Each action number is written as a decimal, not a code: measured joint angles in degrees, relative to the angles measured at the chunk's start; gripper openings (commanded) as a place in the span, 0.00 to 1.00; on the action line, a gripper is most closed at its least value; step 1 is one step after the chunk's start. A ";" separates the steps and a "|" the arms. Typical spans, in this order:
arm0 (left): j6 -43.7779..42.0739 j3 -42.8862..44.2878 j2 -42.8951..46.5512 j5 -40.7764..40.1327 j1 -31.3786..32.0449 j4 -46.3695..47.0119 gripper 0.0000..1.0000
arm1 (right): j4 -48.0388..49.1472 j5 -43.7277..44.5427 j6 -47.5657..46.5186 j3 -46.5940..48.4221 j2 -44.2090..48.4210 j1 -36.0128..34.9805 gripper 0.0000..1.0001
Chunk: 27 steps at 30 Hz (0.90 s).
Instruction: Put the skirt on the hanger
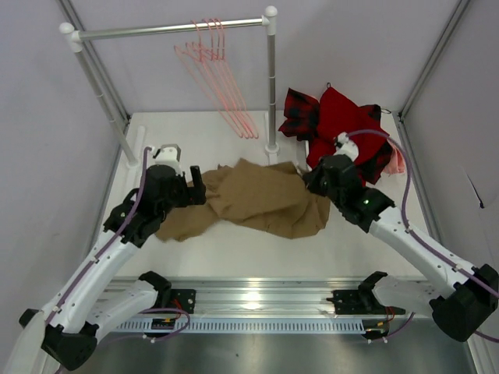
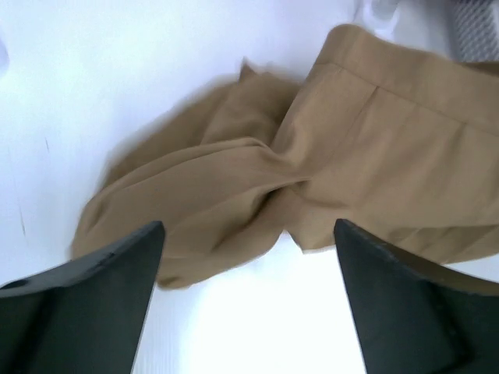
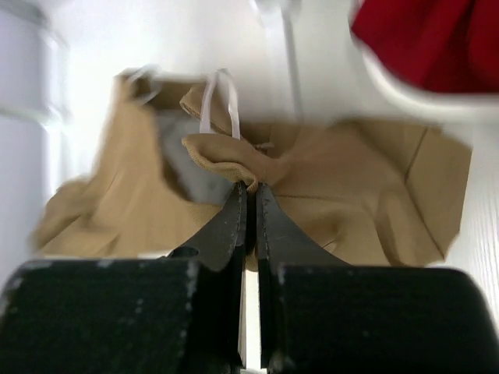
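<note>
- My right gripper (image 3: 249,189) pinches a fold of the skirt (image 1: 261,199), held up off the table (image 1: 234,257).
- My left gripper (image 2: 248,227) hangs spread above it; best to grip the waistband (image 2: 405,82) squarely.

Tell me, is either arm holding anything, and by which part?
The right end effector pinches the skirt by a small fold of its cloth; the left end effector is open, holding nothing.

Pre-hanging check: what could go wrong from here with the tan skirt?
Right gripper pinches only a small fold of the tan cloth skirt, left gripper open, holding nothing: the skirt may slip or hang lopsided.
Thin pink hangers bunch together on the metal rail: hard to single one out.
Red garment beside the right arm may snag.
</note>
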<state>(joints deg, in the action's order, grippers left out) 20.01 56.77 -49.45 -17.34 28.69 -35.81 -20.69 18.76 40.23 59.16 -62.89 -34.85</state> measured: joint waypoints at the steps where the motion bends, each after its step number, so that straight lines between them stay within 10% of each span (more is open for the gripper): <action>1: 0.57 -1.14 -0.04 0.22 0.00 -1.22 0.99 | -0.33 -0.31 0.31 -1.92 0.00 -0.70 0.00; 15: 0.55 -2.82 4.98 13.53 7.58 1.95 0.93 | -1.55 -2.05 8.17 -22.27 10.75 -12.94 0.00; 27: 7.19 0.42 -22.64 0.87 25.16 11.28 0.91 | -13.20 1.64 17.09 -27.28 23.02 -13.11 0.00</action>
<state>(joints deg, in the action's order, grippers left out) 27.20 57.19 -72.10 -16.47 53.84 -24.53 -33.89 20.40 57.32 31.88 -39.88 -47.97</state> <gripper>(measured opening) 0.910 0.033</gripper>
